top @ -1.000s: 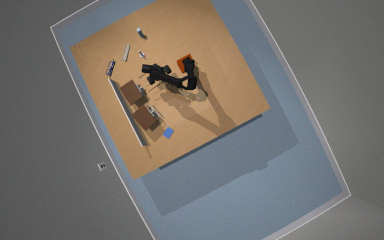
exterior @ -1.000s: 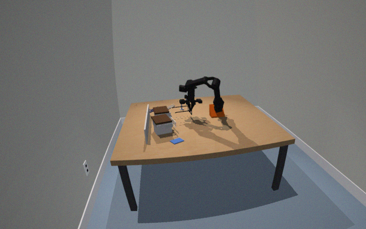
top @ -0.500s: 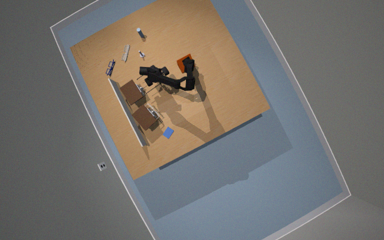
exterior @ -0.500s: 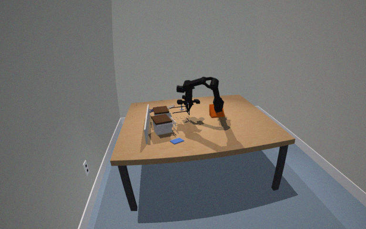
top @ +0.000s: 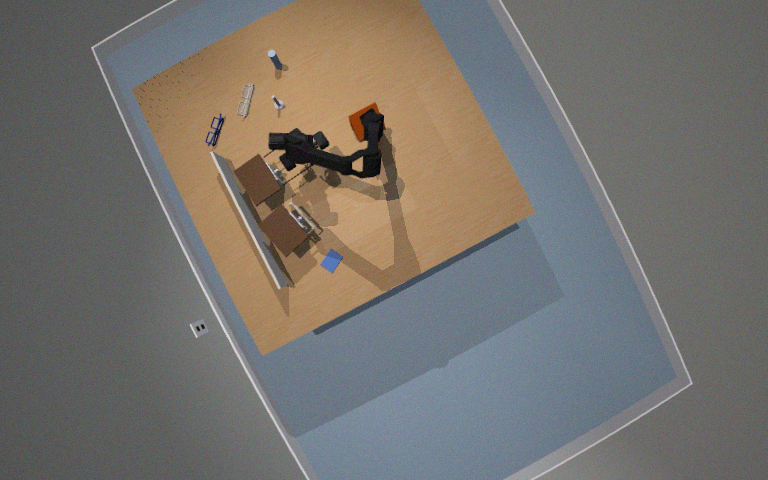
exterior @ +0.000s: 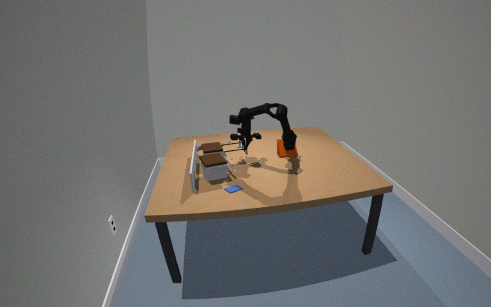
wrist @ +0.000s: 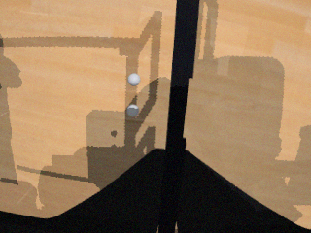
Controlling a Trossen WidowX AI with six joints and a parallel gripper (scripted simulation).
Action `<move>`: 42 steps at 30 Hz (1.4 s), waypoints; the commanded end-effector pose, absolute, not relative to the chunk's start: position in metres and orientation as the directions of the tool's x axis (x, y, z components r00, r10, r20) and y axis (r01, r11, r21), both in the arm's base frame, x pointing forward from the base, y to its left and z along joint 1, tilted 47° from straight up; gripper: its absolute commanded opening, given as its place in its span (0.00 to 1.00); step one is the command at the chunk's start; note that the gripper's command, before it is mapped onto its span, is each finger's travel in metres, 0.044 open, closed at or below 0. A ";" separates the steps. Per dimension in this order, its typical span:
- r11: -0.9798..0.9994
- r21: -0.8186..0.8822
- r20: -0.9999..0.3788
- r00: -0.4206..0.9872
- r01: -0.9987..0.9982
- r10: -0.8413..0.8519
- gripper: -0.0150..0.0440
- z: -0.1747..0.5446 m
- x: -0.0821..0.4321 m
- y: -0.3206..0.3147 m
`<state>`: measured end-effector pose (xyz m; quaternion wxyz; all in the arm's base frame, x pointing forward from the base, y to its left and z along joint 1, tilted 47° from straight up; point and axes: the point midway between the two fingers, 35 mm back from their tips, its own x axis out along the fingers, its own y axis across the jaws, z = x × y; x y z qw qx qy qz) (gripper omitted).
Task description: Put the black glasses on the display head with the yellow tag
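Observation:
My gripper (exterior: pixel 246 146) points down and is shut on the black glasses (top: pixel 298 173) (exterior: pixel 235 149), in front of the far head. The glasses are held above the table, their temples pointing at the far head (top: pixel 257 179) (exterior: pixel 211 147); in the top view the temple tips appear near its front corners. Whether they touch it is unclear. The near head (top: pixel 286 229) (exterior: pixel 213 160) stands beside it, with a pale thin frame at its face. Both heads have flat brown tops. I cannot make out the yellow tag. The wrist view shows a dark upright bar (wrist: pixel 180 97), pale balls and shadows.
A pale upright panel (top: pixel 243 215) (exterior: pixel 194 166) stands behind the heads. A blue flat block (top: pixel 331 260) (exterior: pixel 233 188) lies near the near head. Blue glasses (top: pixel 215 130), white glasses (top: pixel 245 100), a small stand (top: pixel 277 103) and a light-blue cylinder (top: pixel 274 58) are on the far side.

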<state>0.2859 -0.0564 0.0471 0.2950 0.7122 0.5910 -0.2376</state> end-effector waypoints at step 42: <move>-0.132 0.142 -0.680 0.194 0.981 0.707 0.25 0.054 0.354 -0.062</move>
